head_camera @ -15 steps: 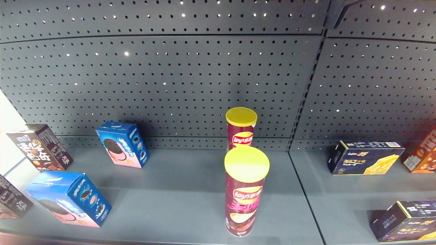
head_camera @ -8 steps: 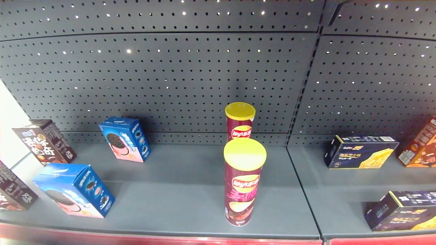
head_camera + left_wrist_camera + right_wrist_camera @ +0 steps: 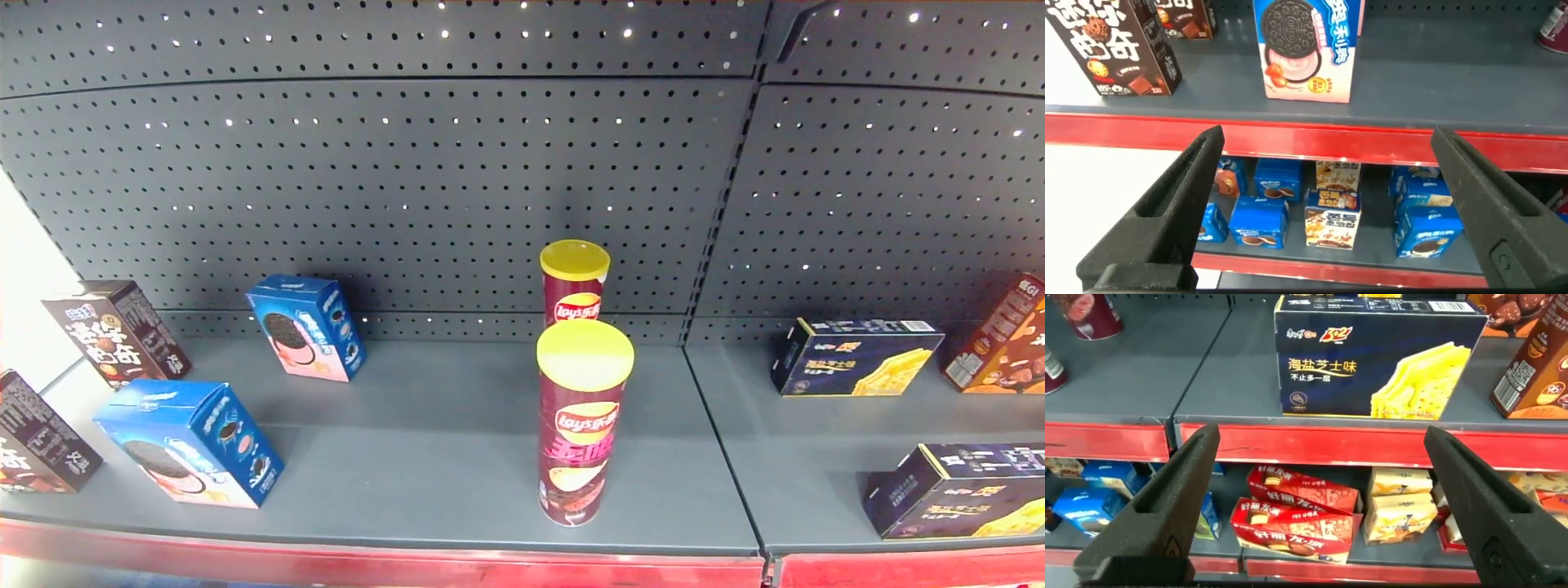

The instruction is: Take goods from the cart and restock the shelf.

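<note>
— How are the left jaws?

— Released. The black fingers (image 3: 1167,216) are spread wide and grip nothing. Straight ahead of them, through the gap, runs the red shelf edge (image 3: 1306,135). Just past it a blue cookie box (image 3: 1306,45) stands upright on the shelf (image 3: 441,457). A dark chocolate box (image 3: 1114,49) stands near it, off to one side of the jaws' line.

— And under that edge?

— A lower shelf (image 3: 1315,263), below where the jaws point. It carries small blue boxes (image 3: 1259,222) and a cream box (image 3: 1333,220) side by side.

— The right jaws?

— Released too, both fingers well apart with nothing between them. Dead ahead of them a navy cracker box (image 3: 1380,359) sits on its long edge near the shelf front, broad face toward the jaws. An orange-brown box (image 3: 1535,367) stands near it. Lower down, past the red edge, are red boxes (image 3: 1298,514) and pale boxes (image 3: 1398,508).

— What sits between the spots the two pairs of jaws face?

— Two chip cans with yellow lids, both upright. The front chip can (image 3: 581,425) is near the shelf edge. The rear chip can (image 3: 574,282) stands directly behind it, close to the pegboard wall (image 3: 408,188). A second blue cookie box (image 3: 309,327) and a second navy cracker box (image 3: 853,357) stand farther back, one out to each side of the cans.
</note>
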Available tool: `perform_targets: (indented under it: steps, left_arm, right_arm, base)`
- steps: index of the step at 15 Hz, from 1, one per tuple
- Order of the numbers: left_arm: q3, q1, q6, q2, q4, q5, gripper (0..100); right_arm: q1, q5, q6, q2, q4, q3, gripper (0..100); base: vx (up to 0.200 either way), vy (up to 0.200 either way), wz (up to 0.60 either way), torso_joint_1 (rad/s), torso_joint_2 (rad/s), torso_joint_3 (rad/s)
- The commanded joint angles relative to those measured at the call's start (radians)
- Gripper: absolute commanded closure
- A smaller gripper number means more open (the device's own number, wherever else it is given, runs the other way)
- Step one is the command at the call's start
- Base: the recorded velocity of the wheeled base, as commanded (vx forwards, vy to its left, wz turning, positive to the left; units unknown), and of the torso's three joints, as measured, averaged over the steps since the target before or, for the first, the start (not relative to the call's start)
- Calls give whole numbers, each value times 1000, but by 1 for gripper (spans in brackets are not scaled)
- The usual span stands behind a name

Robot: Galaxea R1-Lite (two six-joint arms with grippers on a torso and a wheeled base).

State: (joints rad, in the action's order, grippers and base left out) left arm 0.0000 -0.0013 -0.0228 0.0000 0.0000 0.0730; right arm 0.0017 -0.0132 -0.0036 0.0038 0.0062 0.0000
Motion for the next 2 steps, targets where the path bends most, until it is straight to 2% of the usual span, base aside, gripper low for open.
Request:
perform_targets:
  steps: [1, 2]
  left_arm:
    - [0, 0, 0, 2, 0, 1, 0]
    - [0, 0, 0, 2, 0, 1, 0]
  right_arm:
    - [0, -1, -1, 1, 0, 0, 0]
    - [0, -1, 1, 1, 0, 0, 0]
  base:
    - [0, 0, 0, 0, 0, 0]
    - [0, 0, 0, 0, 0, 0]
